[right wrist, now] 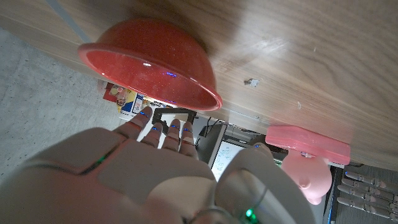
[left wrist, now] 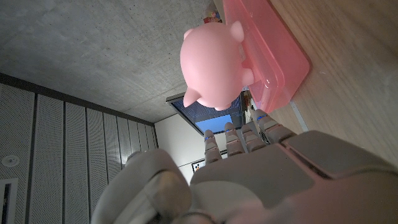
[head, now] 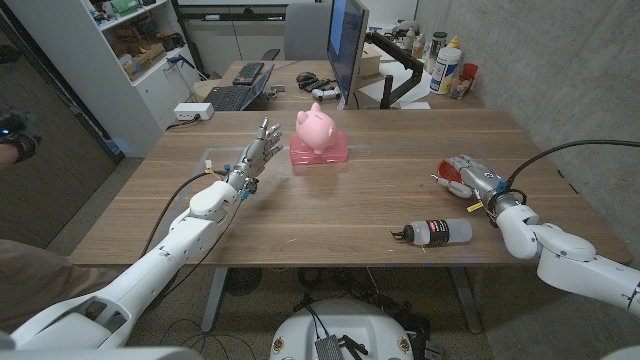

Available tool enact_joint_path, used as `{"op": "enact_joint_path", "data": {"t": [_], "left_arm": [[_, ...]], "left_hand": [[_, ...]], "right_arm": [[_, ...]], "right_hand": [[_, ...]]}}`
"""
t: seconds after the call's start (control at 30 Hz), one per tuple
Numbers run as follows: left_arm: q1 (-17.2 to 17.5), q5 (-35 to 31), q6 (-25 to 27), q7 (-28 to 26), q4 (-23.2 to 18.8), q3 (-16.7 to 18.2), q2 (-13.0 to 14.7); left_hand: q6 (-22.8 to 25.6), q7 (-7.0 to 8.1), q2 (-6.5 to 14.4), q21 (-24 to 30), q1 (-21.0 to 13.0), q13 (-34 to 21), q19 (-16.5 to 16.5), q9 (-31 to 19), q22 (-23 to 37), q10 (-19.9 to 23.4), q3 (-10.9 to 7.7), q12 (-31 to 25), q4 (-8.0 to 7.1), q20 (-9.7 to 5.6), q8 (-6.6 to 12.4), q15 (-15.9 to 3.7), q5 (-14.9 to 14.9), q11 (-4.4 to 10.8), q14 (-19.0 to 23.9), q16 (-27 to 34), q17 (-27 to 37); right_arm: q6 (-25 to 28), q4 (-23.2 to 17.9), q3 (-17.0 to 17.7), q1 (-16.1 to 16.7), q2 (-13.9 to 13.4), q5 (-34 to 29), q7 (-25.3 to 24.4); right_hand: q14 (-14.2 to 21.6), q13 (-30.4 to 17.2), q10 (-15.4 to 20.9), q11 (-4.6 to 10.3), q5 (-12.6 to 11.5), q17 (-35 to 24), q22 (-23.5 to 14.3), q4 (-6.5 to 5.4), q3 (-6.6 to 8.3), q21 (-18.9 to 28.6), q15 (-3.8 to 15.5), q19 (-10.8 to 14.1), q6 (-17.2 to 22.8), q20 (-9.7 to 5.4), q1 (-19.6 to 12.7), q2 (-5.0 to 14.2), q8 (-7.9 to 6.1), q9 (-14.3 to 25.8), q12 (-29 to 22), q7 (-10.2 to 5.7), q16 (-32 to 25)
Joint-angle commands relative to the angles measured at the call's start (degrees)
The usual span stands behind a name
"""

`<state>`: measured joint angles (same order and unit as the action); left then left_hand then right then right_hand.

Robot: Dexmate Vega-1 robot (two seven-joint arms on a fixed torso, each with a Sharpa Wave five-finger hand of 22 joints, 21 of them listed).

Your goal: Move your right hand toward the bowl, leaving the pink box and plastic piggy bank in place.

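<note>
Red bowl [right wrist: 149, 65] sitting right of frame centre, head view, just beyond right hand [head: 473, 180] | fingers reaching apart, holding nothing | likely light, rigid, slick plastic; rim offering best purchase.

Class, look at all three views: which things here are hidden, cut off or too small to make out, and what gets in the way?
- Red bowl: head view, mostly hidden behind the right hand; whether the fingers touch it cannot be told.
- Pink box: right wrist view, seen edge-on; contents hidden.
- Small bottle on the table: head view, label too small to read.
- Piggy bank: left wrist view, face turned away.
</note>
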<state>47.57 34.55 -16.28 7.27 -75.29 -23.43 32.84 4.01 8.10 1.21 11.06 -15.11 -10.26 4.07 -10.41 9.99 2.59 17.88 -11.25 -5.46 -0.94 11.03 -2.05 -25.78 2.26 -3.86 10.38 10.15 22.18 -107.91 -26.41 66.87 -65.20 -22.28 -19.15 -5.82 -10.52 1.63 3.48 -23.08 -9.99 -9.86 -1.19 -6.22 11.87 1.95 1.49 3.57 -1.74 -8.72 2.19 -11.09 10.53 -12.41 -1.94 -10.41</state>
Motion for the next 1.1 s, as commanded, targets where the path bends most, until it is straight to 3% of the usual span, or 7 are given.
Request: {"op": "enact_joint_path", "data": {"t": [0.03,0.37,1.1], "left_arm": [[-0.65,-0.30,-0.05,0.54,-0.54,-0.62,-0.30],[-0.07,-0.49,0.45,0.05,-1.50,-0.53,0.31],[-0.25,-0.19,0.48,0.71,-1.24,-0.68,0.17]], "left_hand": [[0.56,-0.08,-0.41,0.14,0.25,-0.29,0.14,-0.18,0.17,-0.06,0.48,0.06,-0.14,-0.33,0.28,-2.31,-0.06,0.19,-0.65,0.19,0.14],[0.61,-0.12,-0.52,0.17,0.50,-0.29,0.21,-0.18,0.18,-0.03,0.59,0.01,-0.26,-0.34,0.26,-2.33,-0.04,0.17,-0.58,0.23,0.15],[0.69,-0.12,-0.75,0.19,0.96,-0.28,0.28,-0.18,0.19,-0.05,0.74,-0.05,-0.47,-0.36,0.22,-2.37,-0.01,0.16,-0.61,0.24,0.15]], "right_arm": [[0.08,1.12,0.79,1.39,-0.05,-0.31,-1.81],[1.50,1.46,1.34,2.15,-0.29,0.25,-1.99],[2.44,1.37,0.43,2.24,-0.09,-0.18,-2.10]], "right_hand": [[0.34,-0.21,0.12,0.36,-0.38,-0.10,-0.20,0.47,-0.12,0.08,4.32,0.60,-0.52,0.15,-0.58,-0.08,0.19,0.16,-0.07,0.03,-0.19],[0.61,-0.22,0.01,0.11,-1.18,-0.09,-0.19,0.90,-0.21,-0.12,4.13,0.78,-3.12,0.19,-1.12,-0.25,0.89,0.18,-0.02,0.22,-0.16],[0.75,-0.22,-0.08,0.05,-1.92,-0.09,-0.20,1.30,-0.22,-0.30,4.10,0.88,-3.14,0.17,-1.70,-0.25,0.48,0.20,0.02,0.37,-0.09]]}}
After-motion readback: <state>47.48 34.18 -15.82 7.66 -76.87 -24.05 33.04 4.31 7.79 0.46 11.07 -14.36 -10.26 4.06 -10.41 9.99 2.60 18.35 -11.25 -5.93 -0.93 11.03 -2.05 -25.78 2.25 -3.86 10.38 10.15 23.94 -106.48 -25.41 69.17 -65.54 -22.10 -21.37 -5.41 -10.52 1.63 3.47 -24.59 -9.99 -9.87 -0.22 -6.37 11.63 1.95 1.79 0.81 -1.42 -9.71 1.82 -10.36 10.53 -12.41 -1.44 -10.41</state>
